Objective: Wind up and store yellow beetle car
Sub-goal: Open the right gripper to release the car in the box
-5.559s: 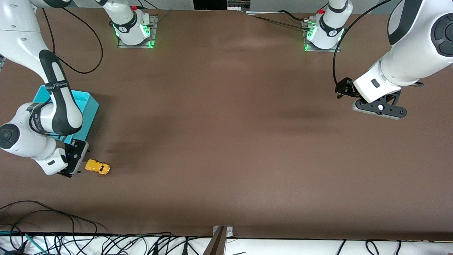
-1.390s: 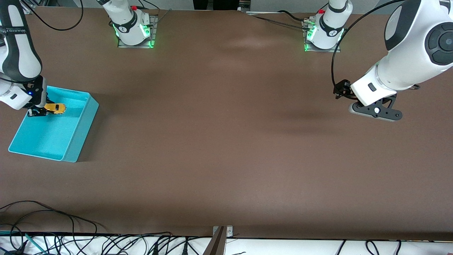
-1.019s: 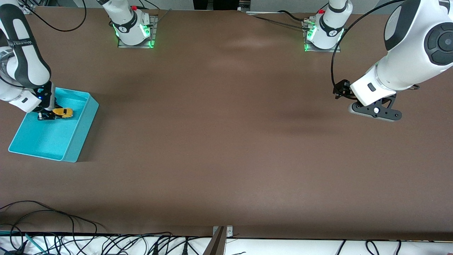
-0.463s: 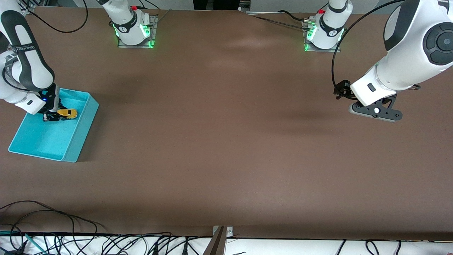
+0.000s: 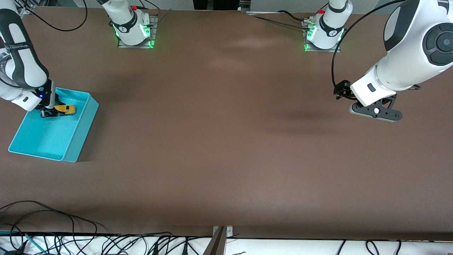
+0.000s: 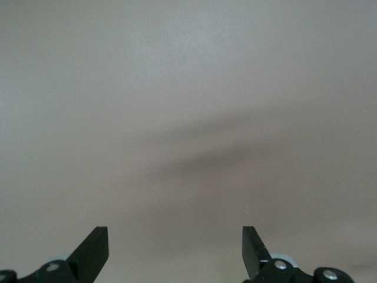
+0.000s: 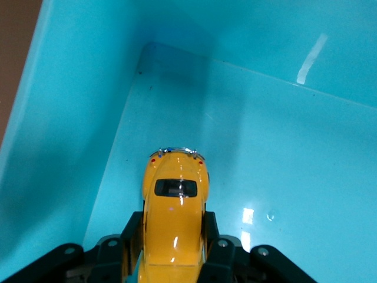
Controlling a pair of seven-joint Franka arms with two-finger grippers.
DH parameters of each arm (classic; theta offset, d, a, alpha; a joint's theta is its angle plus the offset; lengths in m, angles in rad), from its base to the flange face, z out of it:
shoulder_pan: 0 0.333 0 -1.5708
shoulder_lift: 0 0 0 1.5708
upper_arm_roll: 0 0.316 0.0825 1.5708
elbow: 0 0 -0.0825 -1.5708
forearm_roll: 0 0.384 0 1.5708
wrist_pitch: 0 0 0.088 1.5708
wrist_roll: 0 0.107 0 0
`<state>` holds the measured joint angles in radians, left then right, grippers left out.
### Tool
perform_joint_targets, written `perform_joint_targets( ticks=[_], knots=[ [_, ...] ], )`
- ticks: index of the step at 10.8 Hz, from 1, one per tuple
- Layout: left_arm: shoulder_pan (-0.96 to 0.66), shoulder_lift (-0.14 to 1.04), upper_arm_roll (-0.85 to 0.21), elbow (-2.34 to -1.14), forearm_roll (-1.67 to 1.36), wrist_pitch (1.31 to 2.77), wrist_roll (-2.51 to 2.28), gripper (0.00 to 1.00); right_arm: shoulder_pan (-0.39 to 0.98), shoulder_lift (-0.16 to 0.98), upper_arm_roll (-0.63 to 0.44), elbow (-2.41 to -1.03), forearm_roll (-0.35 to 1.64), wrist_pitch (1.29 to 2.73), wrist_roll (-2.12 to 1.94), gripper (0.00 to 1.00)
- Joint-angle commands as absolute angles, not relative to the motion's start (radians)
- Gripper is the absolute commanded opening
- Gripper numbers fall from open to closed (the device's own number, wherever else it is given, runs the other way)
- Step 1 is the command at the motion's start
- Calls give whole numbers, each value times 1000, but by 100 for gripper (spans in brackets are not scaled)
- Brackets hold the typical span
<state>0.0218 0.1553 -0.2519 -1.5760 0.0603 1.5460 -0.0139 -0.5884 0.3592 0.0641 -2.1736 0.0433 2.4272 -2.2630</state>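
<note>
The yellow beetle car (image 5: 66,109) is between the fingers of my right gripper (image 5: 52,112), low inside the cyan bin (image 5: 78,136), in the part of the bin farthest from the front camera. In the right wrist view the black fingers (image 7: 131,233) press on both sides of the car (image 7: 175,197) above the bin's floor (image 7: 294,153), near a corner. I cannot tell whether its wheels touch the floor. My left gripper (image 5: 376,111) is open and empty over bare table at the left arm's end; its wrist view shows only spread fingertips (image 6: 94,244) and table.
The cyan bin stands at the right arm's end of the brown table. Cables (image 5: 42,212) lie along the table edge nearest the front camera. The two arm bases (image 5: 132,28) stand along the edge farthest from that camera.
My right gripper carried the car from the table into the bin. In the last half second it shifted slightly with the car still in it. The left arm has stayed still.
</note>
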Motion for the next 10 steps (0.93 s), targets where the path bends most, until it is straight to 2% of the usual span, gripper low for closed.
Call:
perform_joint_targets(
  ticks=[1,2,10],
  knots=[
    [17,169,-252,-1552,83,1539,-6,100,-594,345,69,-2145,71,2366,-2284,73],
    [17,172,-252,-1552,83,1539,-6,100,-592,344,69,-2137,71,2349,-2284,99],
    [18,173,-253,-1551,81,1539,-5,100,-562,316,100,-2028,129,2269,-2246,100]
  ],
)
